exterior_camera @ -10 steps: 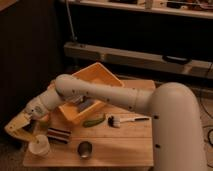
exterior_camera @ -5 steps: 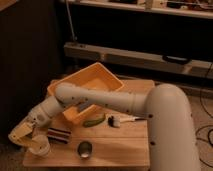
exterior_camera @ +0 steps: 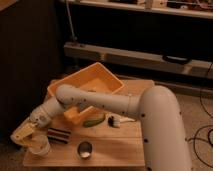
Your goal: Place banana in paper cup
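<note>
Your gripper [exterior_camera: 25,136] is at the front left corner of the wooden worktop [exterior_camera: 115,145], directly above the paper cup [exterior_camera: 40,146] and partly covering its rim. You cannot tell from this view whether the jaws are apart or together; the pale end of the arm hides them. The banana [exterior_camera: 21,134] shows only as a pale-yellow shape at the gripper's tip, over the cup's left edge; you cannot tell whether it is inside the cup or above it.

The arm [exterior_camera: 100,102] reaches from the right of the view across the worktop and passes in front of the orange bin [exterior_camera: 100,77], which sits tilted at the back.

Just right of the cup lies a dark striped block [exterior_camera: 59,135]. A shiny metal cup [exterior_camera: 84,149] stands near the front edge, well right of the paper cup. A dark green curved vegetable [exterior_camera: 93,121] lies beside the bin, with a small brush [exterior_camera: 119,120] just to its right.
</note>
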Robot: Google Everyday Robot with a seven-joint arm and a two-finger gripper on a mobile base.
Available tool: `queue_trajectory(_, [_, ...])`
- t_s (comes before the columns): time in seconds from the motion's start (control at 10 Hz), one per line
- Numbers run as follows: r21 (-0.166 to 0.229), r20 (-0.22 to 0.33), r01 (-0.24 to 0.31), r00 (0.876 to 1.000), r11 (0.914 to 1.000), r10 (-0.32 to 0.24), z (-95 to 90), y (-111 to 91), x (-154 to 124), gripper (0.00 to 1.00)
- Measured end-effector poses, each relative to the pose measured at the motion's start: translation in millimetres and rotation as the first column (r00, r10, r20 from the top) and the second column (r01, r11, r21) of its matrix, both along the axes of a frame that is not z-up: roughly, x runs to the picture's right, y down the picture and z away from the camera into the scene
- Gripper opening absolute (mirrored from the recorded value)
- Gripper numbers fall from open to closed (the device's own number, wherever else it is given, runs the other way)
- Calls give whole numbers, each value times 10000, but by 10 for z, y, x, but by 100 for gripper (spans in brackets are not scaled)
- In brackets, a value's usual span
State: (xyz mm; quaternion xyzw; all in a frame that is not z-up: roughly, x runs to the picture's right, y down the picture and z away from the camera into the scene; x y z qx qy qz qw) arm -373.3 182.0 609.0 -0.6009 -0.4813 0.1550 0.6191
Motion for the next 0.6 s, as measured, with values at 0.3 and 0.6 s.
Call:
queue_trajectory(0.3, [74,496,359,9981,9993,-363,37,46,10,40])
queue_trajectory(0.6, [348,265,721,9970,9968,-730,60,78,49,68])
